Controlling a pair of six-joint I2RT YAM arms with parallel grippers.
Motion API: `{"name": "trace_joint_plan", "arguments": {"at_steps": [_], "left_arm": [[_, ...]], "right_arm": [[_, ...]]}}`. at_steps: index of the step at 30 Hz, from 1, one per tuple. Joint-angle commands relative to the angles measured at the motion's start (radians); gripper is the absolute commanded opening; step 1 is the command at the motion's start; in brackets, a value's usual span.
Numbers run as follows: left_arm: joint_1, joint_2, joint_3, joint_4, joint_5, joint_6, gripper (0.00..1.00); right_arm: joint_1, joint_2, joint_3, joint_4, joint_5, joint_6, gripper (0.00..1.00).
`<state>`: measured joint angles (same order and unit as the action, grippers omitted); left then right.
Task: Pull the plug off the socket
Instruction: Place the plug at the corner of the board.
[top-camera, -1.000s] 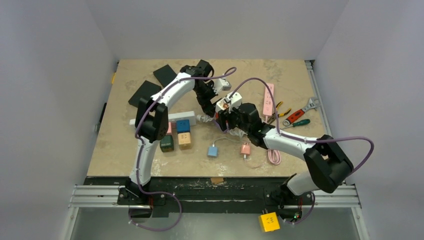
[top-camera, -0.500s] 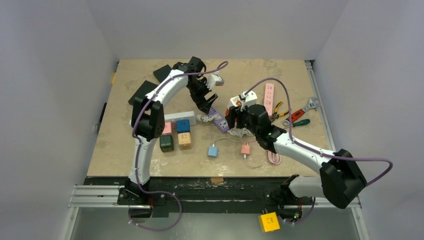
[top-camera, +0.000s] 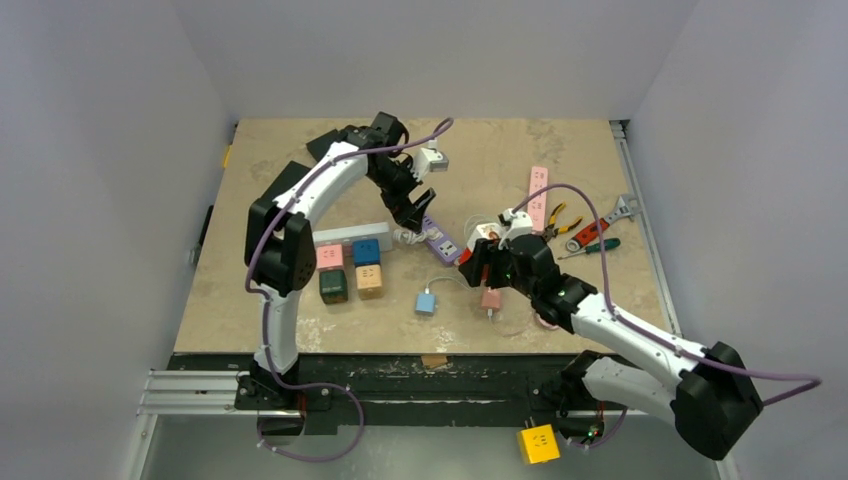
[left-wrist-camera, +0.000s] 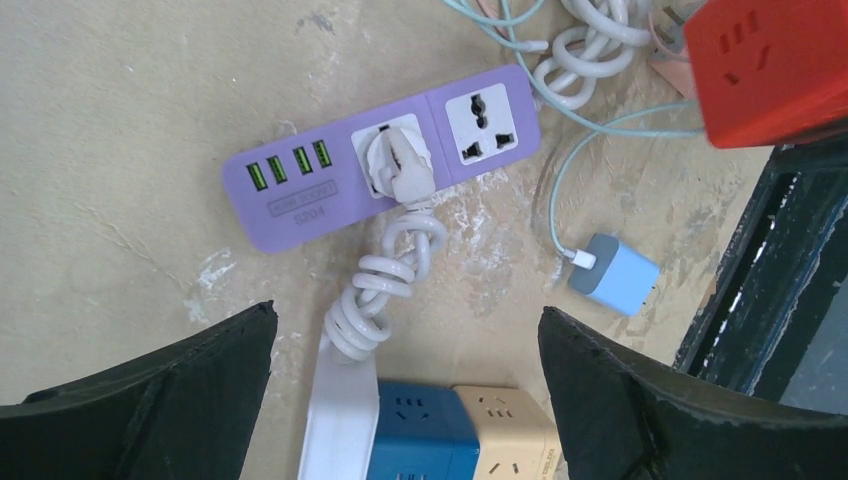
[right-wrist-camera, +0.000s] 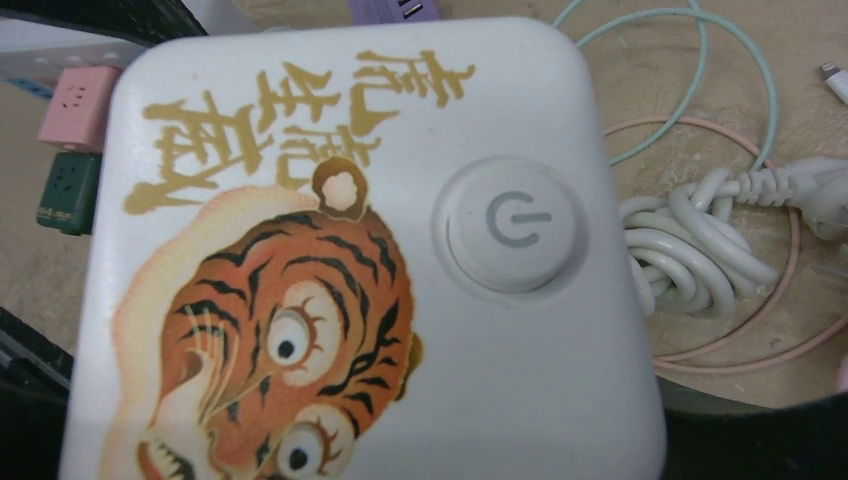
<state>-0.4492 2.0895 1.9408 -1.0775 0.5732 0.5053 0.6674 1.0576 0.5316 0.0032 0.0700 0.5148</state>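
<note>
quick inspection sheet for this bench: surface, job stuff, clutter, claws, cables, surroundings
surface: beige marbled table, no spill seen
job's things: white plug seated in purple power strip
clutter: cube sockets, pink strip, hand tools, blue charger
grippers: left claw open above the plug; right claw closed on tiger-print cube socket, held up
cables: white coiled cord runs from the plug; second white bundle loose on the table
surroundings: plain grey walls; yellow cube below the table's near edge

White arms (top-camera: 335, 178), black joints, purple cables (top-camera: 358, 425)
</note>
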Motion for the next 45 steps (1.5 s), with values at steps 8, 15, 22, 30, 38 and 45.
{"name": "trace_joint_plan", "arguments": {"at_steps": [8, 15, 22, 30, 38, 45], "left_arm": [[-0.007, -0.05, -0.085, 0.041, 0.029, -0.018, 1.0], [-0.023, -0.04, -0.105, 0.057, 0.025, -0.017, 1.0], [-0.042, -0.015, -0.079, 0.08, 0.004, -0.023, 1.0], [-0.041, -0.026, -0.067, 0.078, -0.007, -0.02, 1.0], [-0.042, -0.02, -0.067, 0.083, 0.0, -0.028, 1.0], [-0.058, -0.017, -0.094, 0.126, -0.005, -0.025, 1.0]], "right_arm": [[-0.001, -0.08, 0.162, -0.175, 0.039, 0.034, 0.02], [0.092, 0.055, 0.285, -0.279, -0.183, -0.084, 0.0], [0.235, 0.282, 0.316, -0.405, -0.173, -0.105, 0.06], [0.237, 0.459, 0.399, -0.648, -0.051, -0.108, 0.11], [0.288, 0.545, 0.452, -0.684, -0.04, -0.11, 0.98], [0.213, 0.367, 0.605, -0.701, -0.115, -0.145, 0.99]]}}
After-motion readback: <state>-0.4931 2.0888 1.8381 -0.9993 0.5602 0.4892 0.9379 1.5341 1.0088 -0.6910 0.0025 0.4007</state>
